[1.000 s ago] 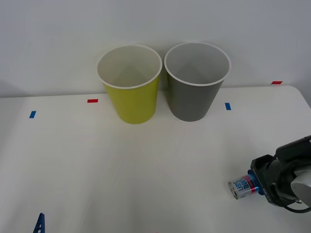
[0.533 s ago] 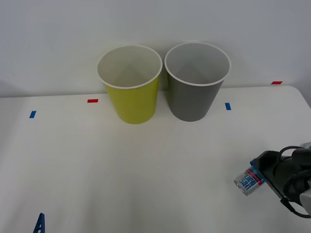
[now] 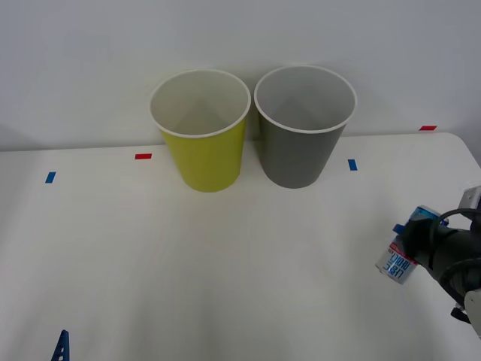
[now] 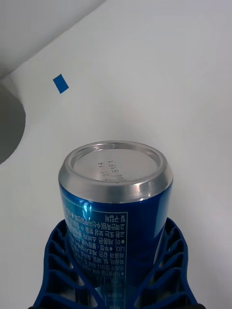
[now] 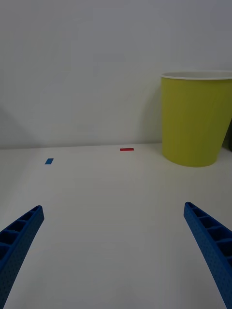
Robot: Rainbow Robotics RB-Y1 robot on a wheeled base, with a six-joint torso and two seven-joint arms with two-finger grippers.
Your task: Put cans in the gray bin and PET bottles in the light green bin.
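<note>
Gripping the can (image 4: 115,203) between both blue ribbed fingers (image 4: 65,270), your right gripper (image 3: 421,244) is now carrying it clear of the table (image 3: 225,256). A second ago the can was lying low on its side at the fingers; half a second ago it was tilting up; now it is raised and turned more upright, with its silver end pointing away from the wrist. In my judgement the pickup is done and the carry to the gray bin (image 3: 304,128) is what is left; that bin is standing well ahead of the fingers, touching or just beside the light green bin (image 3: 201,131).

On the silver end you are seeing stamped characters, roughly "91 14" and a code line, not fully legible. White print on the blue wall looks like Korean text; no brand is readable.

Your left gripper (image 5: 116,251) is idling well above the table, fingers spread wide with nothing between them.
</note>
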